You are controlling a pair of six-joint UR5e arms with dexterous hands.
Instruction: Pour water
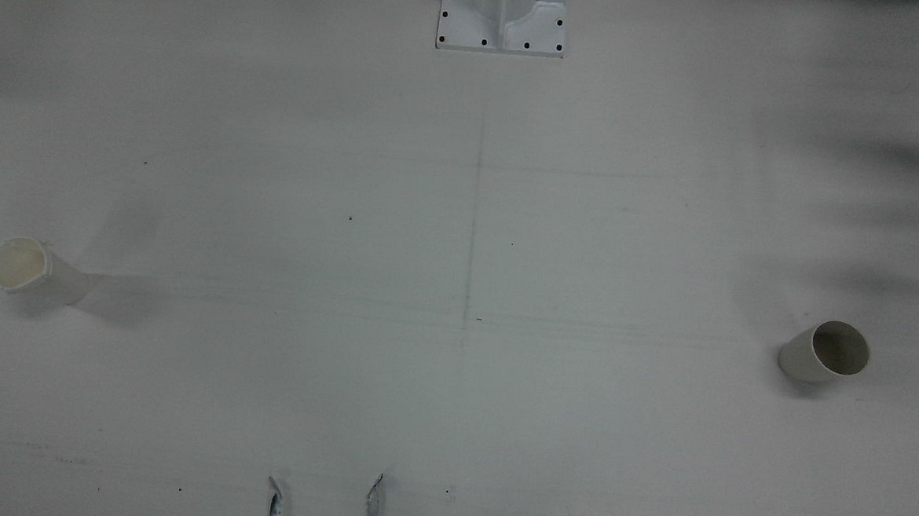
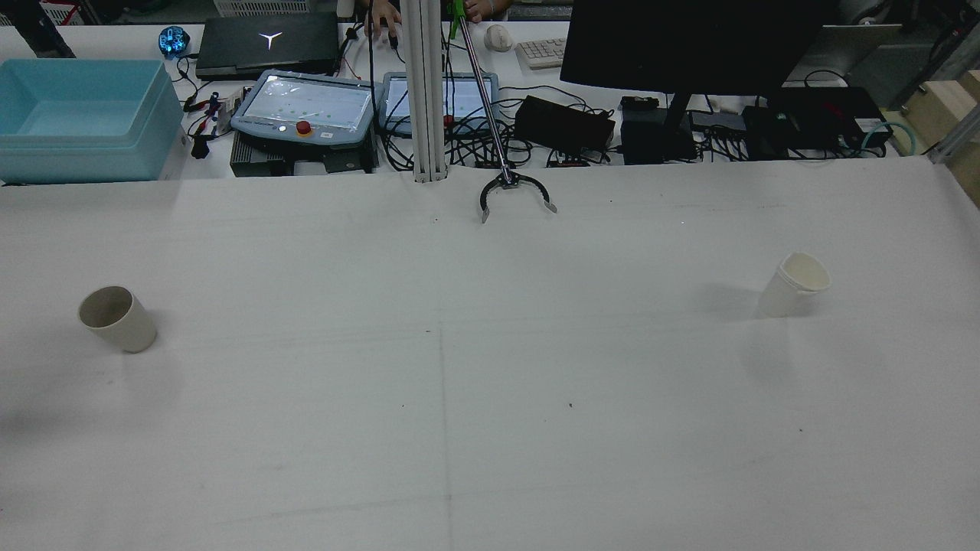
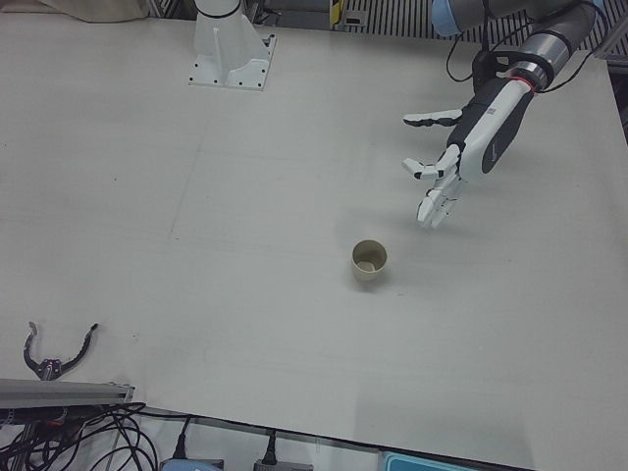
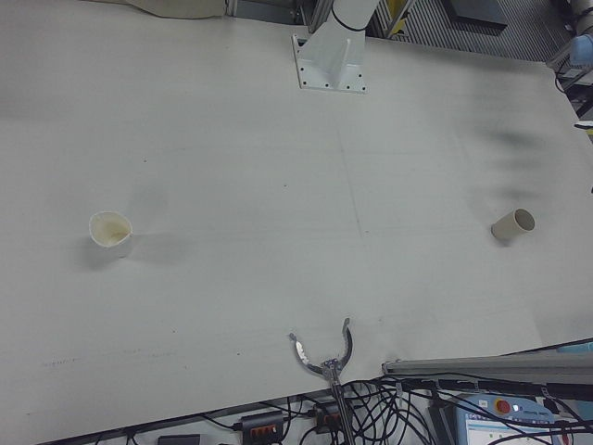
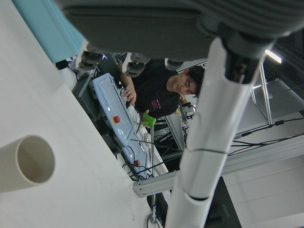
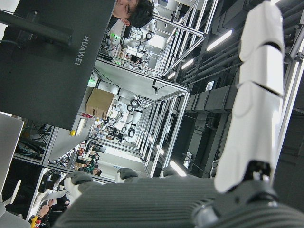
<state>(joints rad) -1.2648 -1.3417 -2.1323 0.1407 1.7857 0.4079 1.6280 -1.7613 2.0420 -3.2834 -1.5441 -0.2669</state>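
A beige cup [image 2: 116,317] stands upright on the white table on my left side; it also shows in the front view [image 1: 826,351], the left-front view [image 3: 370,261] and the left hand view [image 5: 28,161]. A white paper cup [image 2: 796,285] stands upright on my right side, and shows in the front view [image 1: 31,269] and the right-front view [image 4: 111,229]. My left hand [image 3: 461,157] is open and empty, raised above the table behind and to the side of the beige cup. My right hand [image 6: 156,199] shows only in its own view, fingers [image 6: 256,95] extended, holding nothing.
A reacher tool's claw [image 2: 513,191] lies at the table's operator-side edge. An arm pedestal [image 1: 502,20] is bolted at the robot side. A blue bin [image 2: 76,115], teach pendants and a monitor stand beyond the table.
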